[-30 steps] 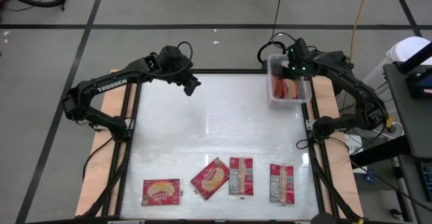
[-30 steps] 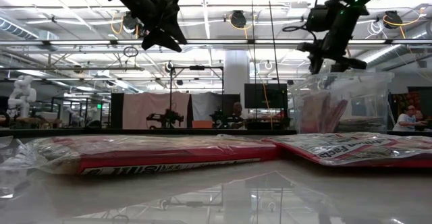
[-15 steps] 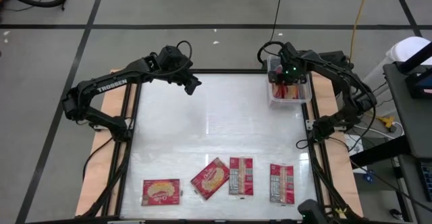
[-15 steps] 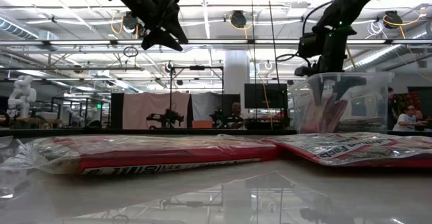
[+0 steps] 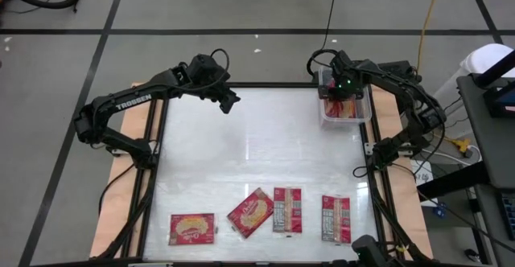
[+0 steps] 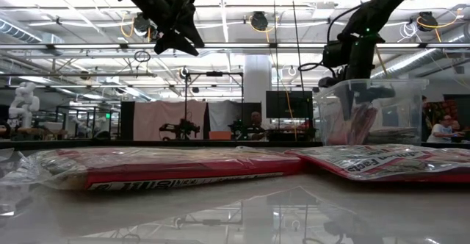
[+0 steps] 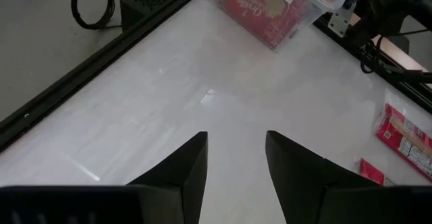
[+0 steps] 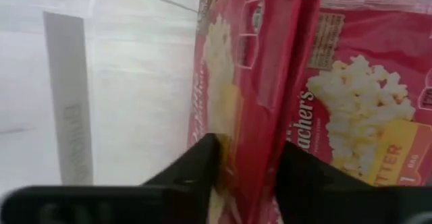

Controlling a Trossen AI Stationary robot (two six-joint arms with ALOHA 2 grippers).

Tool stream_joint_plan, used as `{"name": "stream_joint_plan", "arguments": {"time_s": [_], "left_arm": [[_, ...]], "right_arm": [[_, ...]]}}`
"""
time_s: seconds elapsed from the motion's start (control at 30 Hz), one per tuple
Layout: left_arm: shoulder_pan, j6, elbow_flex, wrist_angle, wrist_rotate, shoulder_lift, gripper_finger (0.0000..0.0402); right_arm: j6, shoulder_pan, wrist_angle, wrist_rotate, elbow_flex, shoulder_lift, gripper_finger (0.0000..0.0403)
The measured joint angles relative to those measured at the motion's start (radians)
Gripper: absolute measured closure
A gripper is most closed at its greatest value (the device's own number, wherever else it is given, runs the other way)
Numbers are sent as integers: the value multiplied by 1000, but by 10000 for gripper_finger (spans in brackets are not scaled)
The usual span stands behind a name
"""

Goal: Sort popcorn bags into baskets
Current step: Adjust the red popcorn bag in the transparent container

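Since a second ago the right gripper [image 5: 337, 95] has dropped into the bin [image 5: 360, 119] at the table's far right corner; its jaws are closing around an upright red bag [image 8: 260, 82]. The left gripper [image 5: 229, 102] is hovering half open, empty. Four bags [image 5: 256, 212] are lying along the near edge.

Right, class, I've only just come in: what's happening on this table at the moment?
The right gripper is down inside the clear basket at the table's far right corner, its fingers around a red popcorn bag standing on edge among others already there. The left gripper hangs open above the bare far-left part of the table. Four popcorn bags lie flat along the near edge, not yet sorted.
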Motion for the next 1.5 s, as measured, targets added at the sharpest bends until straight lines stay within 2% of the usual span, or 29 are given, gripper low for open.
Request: {"name": "stream_joint_plan", "arguments": {"time_s": [0.1, 0.13, 0.27, 0.47, 0.63, 0.73, 0.9, 1.2, 1.5], "left_arm": [[0, 0, 0, 0, 0, 0, 250], [0, 2, 0, 0, 0, 0, 250], [0, 22, 0, -1, 0, 0, 250], [0, 25, 0, -1, 0, 0, 250], [0, 27, 0, 0, 0, 0, 250], [0, 39, 0, 16, 7, 0, 250], [0, 50, 0, 60, 20, 0, 250], [-3, -22, 0, 63, 25, 0, 250], [-13, -29, 0, 63, 27, 0, 250]], "right_arm": [[-13, 0, 7, -5, 1, -1, 371], [-15, 0, 12, -12, 1, -3, 379], [15, -1, 15, -27, 1, -45, 375], [36, -1, -3, -11, 2, -212, 384], [3, -4, -185, 75, 50, -340, 384], [-22, -12, -199, 54, 58, -374, 384], [-27, -5, -220, 75, 58, -364, 384], [-46, 81, -306, 257, 57, -275, 362], [-42, 82, -314, 280, 56, -262, 357]]}}
